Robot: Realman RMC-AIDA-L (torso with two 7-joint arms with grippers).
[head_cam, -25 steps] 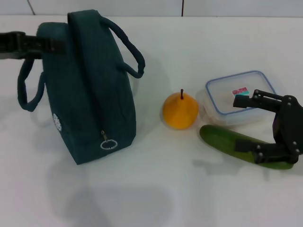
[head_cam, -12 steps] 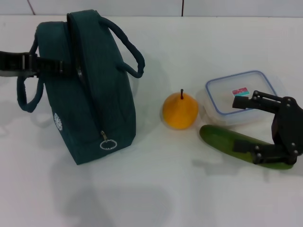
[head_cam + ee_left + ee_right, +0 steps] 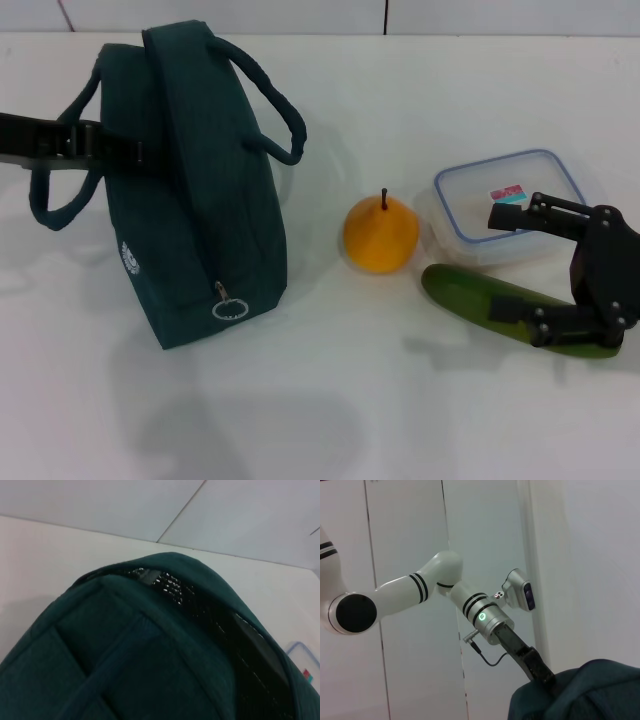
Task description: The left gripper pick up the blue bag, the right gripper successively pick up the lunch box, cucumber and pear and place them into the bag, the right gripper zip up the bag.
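The blue bag [image 3: 200, 190] stands upright at the table's left, ring zipper pull [image 3: 230, 308] low on its front. My left gripper [image 3: 132, 152] reaches in from the left between the near handle [image 3: 55, 200] and the bag's upper side, its tip against the fabric. The left wrist view shows the bag's [image 3: 150, 665] partly open slit with foil lining [image 3: 210, 615]. The pear [image 3: 381, 236] stands mid-table. Right of it lie the lunch box [image 3: 505, 205] and, in front, the cucumber [image 3: 470, 292]. My right gripper [image 3: 515, 266] hovers open over both, holding nothing.
The right wrist view looks across at the left arm [image 3: 440, 590], white with a black claw [image 3: 535, 667] meeting the bag's top [image 3: 590, 690]. A white wall stands behind the table. The bag's far handle [image 3: 275, 110] arches toward the pear.
My left gripper has pushed rightward into the bag's upper side; the bag's left side has been pressed in and its near handle has swung. The right gripper has barely moved.
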